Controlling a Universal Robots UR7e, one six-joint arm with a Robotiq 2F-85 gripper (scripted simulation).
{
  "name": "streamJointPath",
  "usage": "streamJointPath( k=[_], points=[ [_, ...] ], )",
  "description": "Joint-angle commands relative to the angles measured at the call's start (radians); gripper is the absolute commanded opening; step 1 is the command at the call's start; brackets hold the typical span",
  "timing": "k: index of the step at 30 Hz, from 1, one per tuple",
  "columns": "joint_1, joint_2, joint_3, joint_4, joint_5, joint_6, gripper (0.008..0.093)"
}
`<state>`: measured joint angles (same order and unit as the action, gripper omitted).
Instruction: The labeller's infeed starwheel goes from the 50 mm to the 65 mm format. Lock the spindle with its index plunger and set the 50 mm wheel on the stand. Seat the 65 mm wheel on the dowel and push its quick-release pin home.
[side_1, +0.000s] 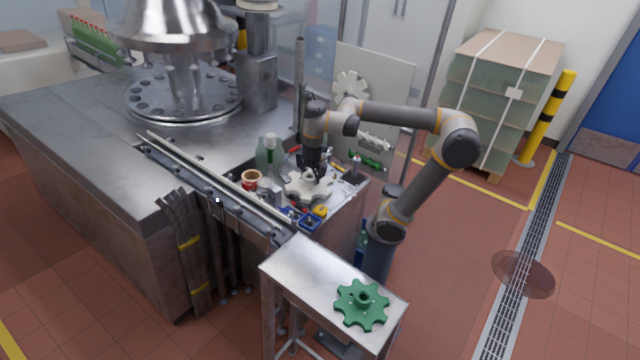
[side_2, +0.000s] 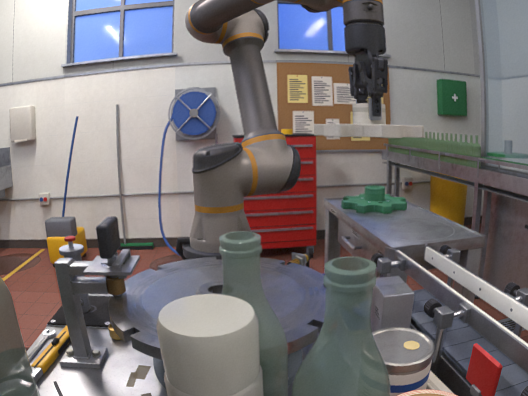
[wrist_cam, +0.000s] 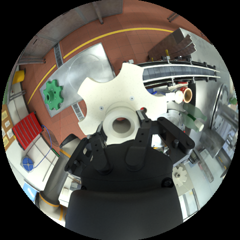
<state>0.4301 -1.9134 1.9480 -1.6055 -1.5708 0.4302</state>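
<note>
At the labeller's infeed corner, by the conveyor end, I hold a white starwheel (side_1: 309, 186) by its raised hub in my gripper (side_1: 311, 170). The gripper is closed on that hub (wrist_cam: 120, 125). The wheel (side_2: 369, 130) hangs level in the air off to the side of the round grey spindle plate (side_2: 220, 295). A green starwheel (side_1: 361, 304) lies flat on the steel stand (side_1: 327, 290) in front of the machine. The index plunger post (side_2: 75, 295) with a red knob stands at the plate's left edge. The dowel is hidden from me.
Two green glass bottles (side_2: 345, 330) and a white cap (side_2: 210, 340) stand close to the second side camera. A tape roll (side_1: 251, 179) lies by the conveyor rail (side_1: 215, 180). A spare white wheel (side_1: 350, 86) hangs on the shadow board behind.
</note>
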Motion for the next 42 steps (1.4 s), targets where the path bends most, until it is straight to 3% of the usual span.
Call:
streamJointPath(
  k=[1,11,22,42],
  points=[
    [-0.020,-0.002,-0.001,-0.001,0.000,-0.020,0.0080],
    [-0.240,0.003,-0.004,-0.003,0.000,-0.240,0.0080],
    [-0.439,0.060,-0.042,-0.022,0.000,-0.439,0.0080],
    [-0.646,0.201,-0.151,-0.054,0.000,-0.646,0.0080]
  ],
)
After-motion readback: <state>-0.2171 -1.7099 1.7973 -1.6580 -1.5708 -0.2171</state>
